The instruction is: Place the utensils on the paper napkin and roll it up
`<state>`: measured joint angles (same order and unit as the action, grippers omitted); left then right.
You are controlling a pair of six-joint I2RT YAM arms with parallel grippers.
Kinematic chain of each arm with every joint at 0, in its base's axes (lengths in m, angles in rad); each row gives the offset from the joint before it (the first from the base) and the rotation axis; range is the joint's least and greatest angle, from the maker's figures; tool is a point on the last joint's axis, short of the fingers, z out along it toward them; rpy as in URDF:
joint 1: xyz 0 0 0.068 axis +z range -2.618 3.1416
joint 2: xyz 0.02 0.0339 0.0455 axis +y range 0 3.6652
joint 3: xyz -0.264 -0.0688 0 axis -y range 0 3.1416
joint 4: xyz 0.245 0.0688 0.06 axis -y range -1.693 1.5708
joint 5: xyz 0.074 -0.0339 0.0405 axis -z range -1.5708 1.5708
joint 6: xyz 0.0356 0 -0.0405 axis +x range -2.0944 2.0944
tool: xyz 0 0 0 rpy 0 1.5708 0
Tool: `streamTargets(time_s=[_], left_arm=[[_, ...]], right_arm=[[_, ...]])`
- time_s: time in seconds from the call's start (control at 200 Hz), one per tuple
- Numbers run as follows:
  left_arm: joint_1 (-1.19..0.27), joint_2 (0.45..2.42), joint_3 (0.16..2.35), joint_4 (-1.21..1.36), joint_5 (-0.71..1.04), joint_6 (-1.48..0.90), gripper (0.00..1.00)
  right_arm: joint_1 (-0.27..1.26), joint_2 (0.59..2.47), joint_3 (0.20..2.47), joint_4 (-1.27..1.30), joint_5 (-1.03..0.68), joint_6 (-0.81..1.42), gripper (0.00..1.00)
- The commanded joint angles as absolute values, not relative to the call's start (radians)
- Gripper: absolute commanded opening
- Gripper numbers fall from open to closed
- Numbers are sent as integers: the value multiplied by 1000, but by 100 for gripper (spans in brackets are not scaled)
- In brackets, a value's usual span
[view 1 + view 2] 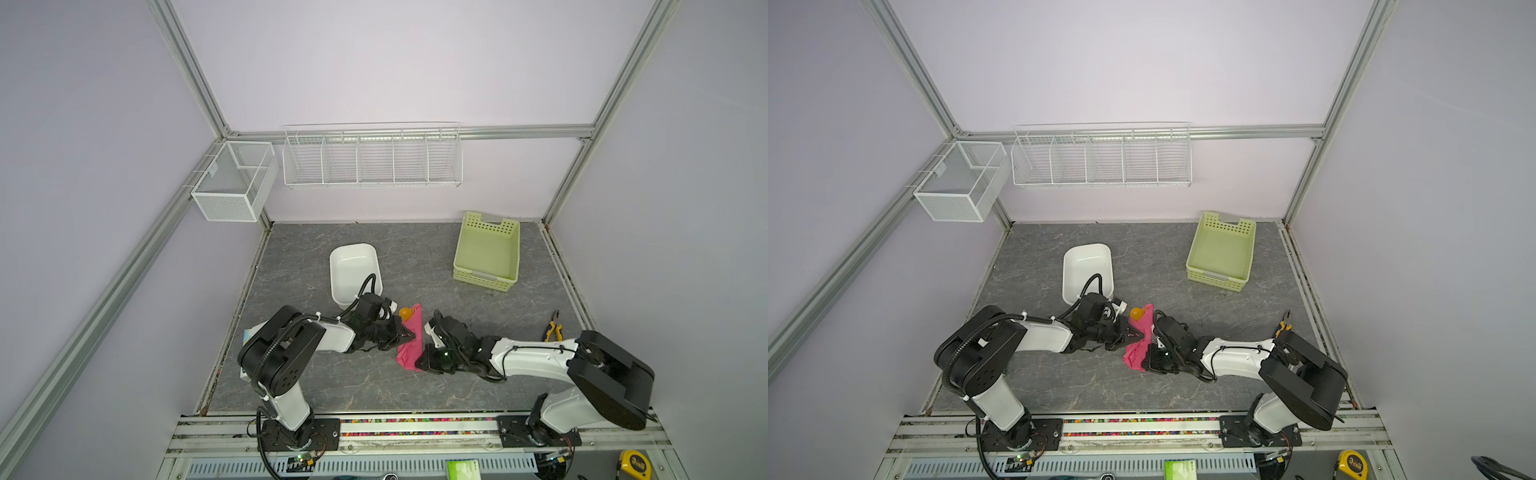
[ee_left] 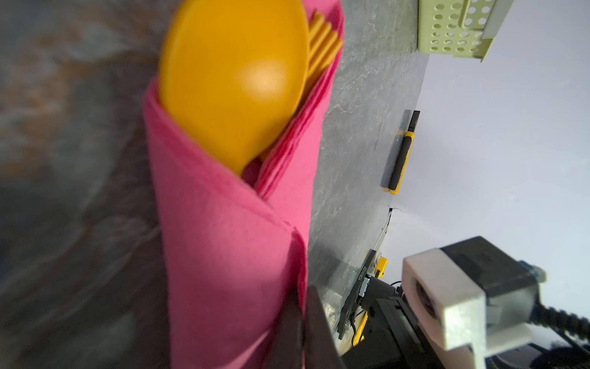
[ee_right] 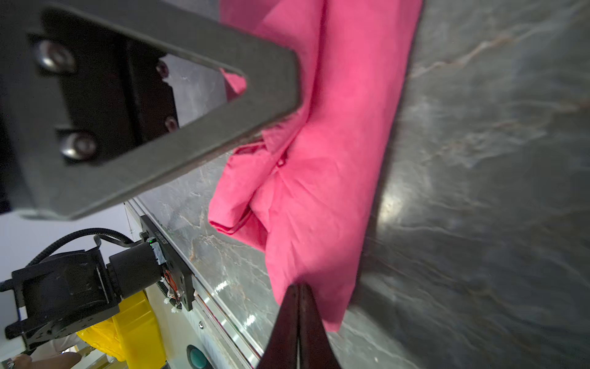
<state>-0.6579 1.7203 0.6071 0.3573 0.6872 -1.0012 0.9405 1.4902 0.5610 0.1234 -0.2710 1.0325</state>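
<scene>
The pink paper napkin [image 1: 411,345] [image 1: 1138,345] lies rolled lengthwise at mid-table, its near end loose and crumpled [image 3: 335,159]. From its far end stick out the orange spoon bowl [image 1: 404,313] [image 2: 233,80] and the fork tines [image 2: 322,41]; the knife is hidden. My left gripper [image 1: 409,336] [image 2: 301,303] comes in from the left, shut on a fold of the napkin's edge at mid-roll. The right gripper [image 1: 417,365] [image 3: 298,287] is shut, tips touching the roll's near end, nothing seen between them.
A white tub [image 1: 353,266] stands just behind the left wrist. A green perforated basket [image 1: 486,253] sits at the back right. Yellow-handled pliers [image 1: 554,328] lie near the right edge. A blue-and-white box [image 1: 249,334] shows under the left arm.
</scene>
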Motion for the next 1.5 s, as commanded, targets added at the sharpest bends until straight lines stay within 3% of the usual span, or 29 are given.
streamTargets(time_s=[0.0,0.64,1.495], left_arm=[[-664,1699,617,341,669,-995,0],[-678,1502,647,109,641,-933,0],[-784,1807,818,209,668,-1051,0]], right_arm=[[941,1523,561,154,-290,1066,8],[942,1617,573,100,-285,1044,7],[949,1622,565,123,-279,1016,7]])
